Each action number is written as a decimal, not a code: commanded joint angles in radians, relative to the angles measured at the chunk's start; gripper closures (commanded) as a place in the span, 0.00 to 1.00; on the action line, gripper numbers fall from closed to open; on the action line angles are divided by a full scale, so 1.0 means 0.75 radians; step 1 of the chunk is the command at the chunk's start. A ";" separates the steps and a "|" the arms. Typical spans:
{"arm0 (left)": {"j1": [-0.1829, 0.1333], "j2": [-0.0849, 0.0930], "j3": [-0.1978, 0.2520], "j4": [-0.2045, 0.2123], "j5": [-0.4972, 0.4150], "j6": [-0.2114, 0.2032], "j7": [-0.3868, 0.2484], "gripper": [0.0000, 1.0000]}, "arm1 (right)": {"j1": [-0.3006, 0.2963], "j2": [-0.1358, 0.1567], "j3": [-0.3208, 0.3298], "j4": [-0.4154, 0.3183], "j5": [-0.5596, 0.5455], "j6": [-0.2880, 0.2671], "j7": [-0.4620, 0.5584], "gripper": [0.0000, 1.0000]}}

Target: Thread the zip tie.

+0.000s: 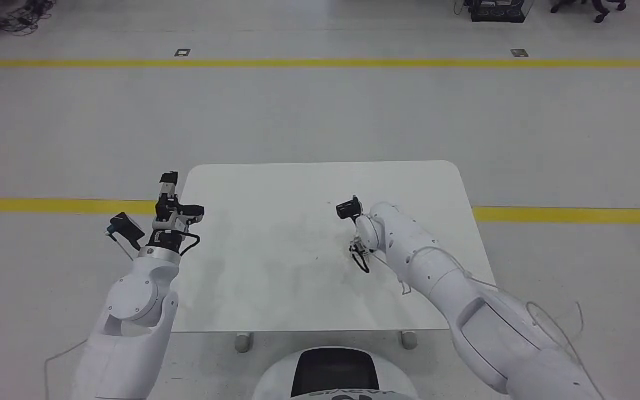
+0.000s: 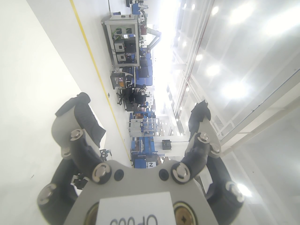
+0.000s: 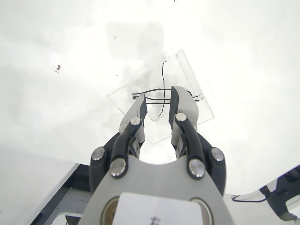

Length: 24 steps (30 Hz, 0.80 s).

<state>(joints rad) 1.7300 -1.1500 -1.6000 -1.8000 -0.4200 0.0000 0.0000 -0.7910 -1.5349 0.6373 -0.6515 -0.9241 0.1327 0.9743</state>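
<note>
- The white table point(image 1: 290, 290) bears the work. The right arm reaches in over its right half, and the left arm stands at its left edge.
- A clear, shallow tray point(image 3: 188, 66) with low walls lies flat on the tabletop, set cornerwise to the right gripper. It holds the zip ties, and we see nothing else in it.
- The right gripper point(image 3: 157, 93) hangs over the tray's near corner, pointing down at it. Its fingers stand a moderate gap apart, closed on nothing. The three crosswise ties run through that gap, and each passes behind a fingertip on either side. From this angle we cannot tell whether the pads touch the ties or only hover above them.
- The left gripper point(image 2: 140, 101) is spread wide and holds nothing. It is raised at the table's left edge and points away toward the hall, well apart from the tray and the ties.
- The zip ties point(image 3: 163, 76) are thin black strands lying loose in the tray.
  - We count four. One runs lengthwise away from the right gripper, bowed a little. Three lie across it, close together and nearly parallel.
  - A small square head shows at the end of one crosswise tie, just outside one finger.
  - The far ends are tangled near the tray's wall on the other side, too fine for us to sort out.
</note>
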 commanded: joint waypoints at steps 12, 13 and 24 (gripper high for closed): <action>0.000 0.000 0.000 0.000 0.000 0.000 0.000 0.00 | 0.034 -0.061 -0.020 0.154 0.014 0.019 -0.063 0.84; 0.000 0.000 0.000 0.000 0.000 0.000 0.000 0.00 | 0.037 -0.066 -0.020 0.167 0.017 0.019 -0.070 0.85; 0.000 0.000 0.000 0.000 0.000 0.000 0.000 0.00 | 0.062 -0.106 -0.020 0.264 0.029 0.008 -0.112 0.85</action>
<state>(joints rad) 1.7300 -1.1500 -1.6000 -1.8000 -0.4200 0.0000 0.0000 -0.7458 -1.6118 0.6222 -0.4597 -0.9029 0.1396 0.8921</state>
